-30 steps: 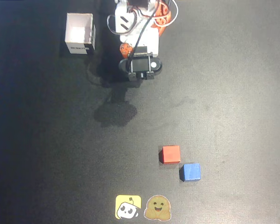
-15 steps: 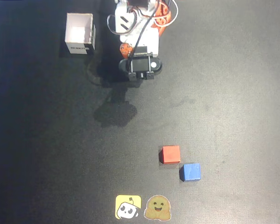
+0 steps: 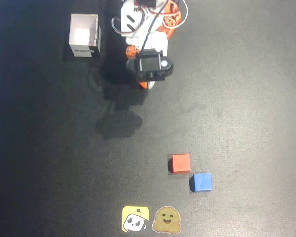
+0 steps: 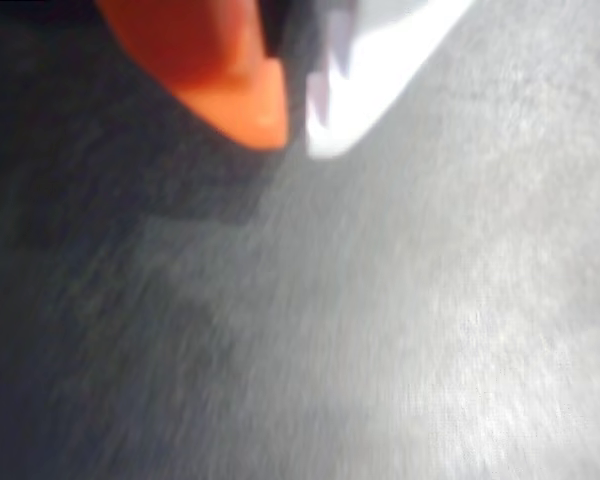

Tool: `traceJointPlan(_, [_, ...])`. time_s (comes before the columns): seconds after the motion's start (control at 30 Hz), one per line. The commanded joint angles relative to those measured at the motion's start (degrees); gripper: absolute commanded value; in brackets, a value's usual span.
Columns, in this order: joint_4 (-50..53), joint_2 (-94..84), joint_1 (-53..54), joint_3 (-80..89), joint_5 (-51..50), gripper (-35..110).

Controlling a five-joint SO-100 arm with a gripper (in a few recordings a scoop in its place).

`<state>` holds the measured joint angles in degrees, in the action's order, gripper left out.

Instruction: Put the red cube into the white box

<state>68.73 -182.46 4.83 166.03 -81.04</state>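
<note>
- Near the top centre of the overhead view, the white and orange robot arm (image 3: 145,29) ends in its two-finger claw (image 3: 146,85), of which just an orange tip shows below the black wrist camera housing (image 3: 150,65).
- Up close in the wrist view, the claw (image 4: 295,125) shows one orange finger (image 4: 215,65) and one white finger (image 4: 370,60) with their tips nearly together and a thin dark gap between them; nothing sits between the tips.
- The wrist picture is blurred, and below the fingertips it shows bare dark grey table mat (image 4: 380,330).
- The arm's shadow lies on the black table surface (image 3: 246,98) just below the claw in the overhead view.
- The small square white cardboard box (image 3: 84,35), with a dark label on its near wall, stands upright and open-topped to the left of the arm, apart from it.
- The small solid red-orange cube (image 3: 180,163) rests on the table well below the claw, toward the lower centre, far from the white box.
- A small blue cube (image 3: 202,181) sits just beside the red cube, lower and to the right, their corners close.
- Two flat stickers lie near the bottom edge: a yellow square one with a white figure (image 3: 135,218) and a brown smiling-face one (image 3: 166,220), side by side.
</note>
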Motion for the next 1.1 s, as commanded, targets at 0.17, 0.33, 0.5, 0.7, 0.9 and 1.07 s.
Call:
traceJointPlan(0.17, [-1.8,34.0,-0.3,-29.4,4.3,2])
traceJointPlan(0.33, [-4.0,44.9,-2.4,-38.1,4.1,4])
traceJointPlan(0.5, [-3.9,58.6,-5.5,-50.0,1.3,4])
traceJointPlan(0.7, [-4.3,72.7,-9.3,-61.3,-3.3,5])
traceJointPlan(0.9, [-4.5,83.4,-12.4,-69.9,-7.4,5])
traceJointPlan(1.07, [-4.6,90.2,-14.1,-75.1,-9.0,5])
